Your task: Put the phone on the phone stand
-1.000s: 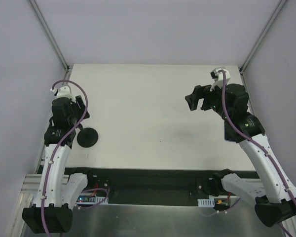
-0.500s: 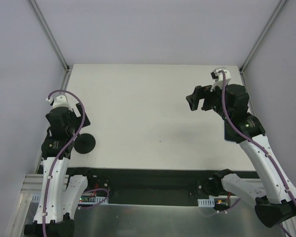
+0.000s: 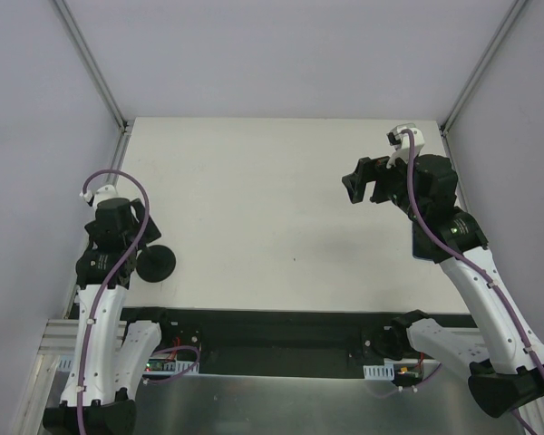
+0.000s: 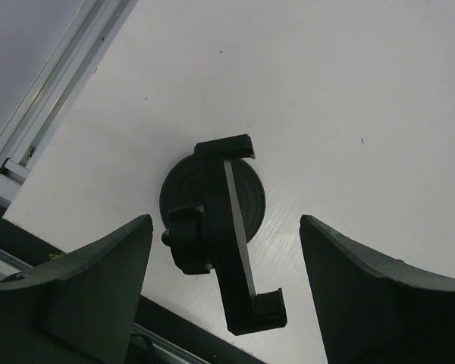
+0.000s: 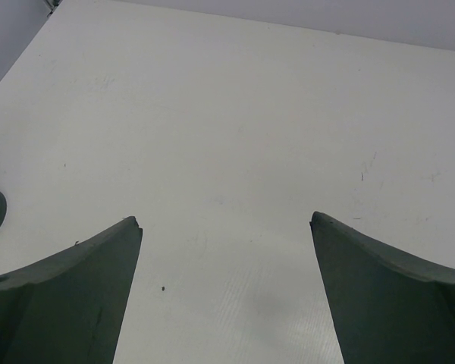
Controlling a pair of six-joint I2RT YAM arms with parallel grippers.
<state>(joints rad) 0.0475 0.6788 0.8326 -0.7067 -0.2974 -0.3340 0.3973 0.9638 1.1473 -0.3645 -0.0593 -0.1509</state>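
Observation:
The black phone stand [image 3: 154, 263] stands on its round disc base at the table's left, near the front edge. In the left wrist view the phone stand [image 4: 226, 227] shows its holder on top of the disc. My left gripper [image 4: 224, 220] is open, with a finger on either side of the stand and touching nothing; in the top view my left gripper [image 3: 134, 243] sits just left of the stand. My right gripper [image 3: 363, 186] is open and empty, above the right half of the table [image 5: 226, 220]. A dark bluish slab, seemingly the phone [image 3: 421, 246], lies partly hidden under the right arm.
The white table [image 3: 272, 199] is walled at the back and on both sides. A metal rail [image 4: 53, 98] runs along the left edge. A black strip with the arm bases [image 3: 281, 340] borders the near edge.
My left arm has moved toward the near edge and a little lower, closing in on the stand. The stand's base has shifted slightly nearer and left. The right arm has not moved.

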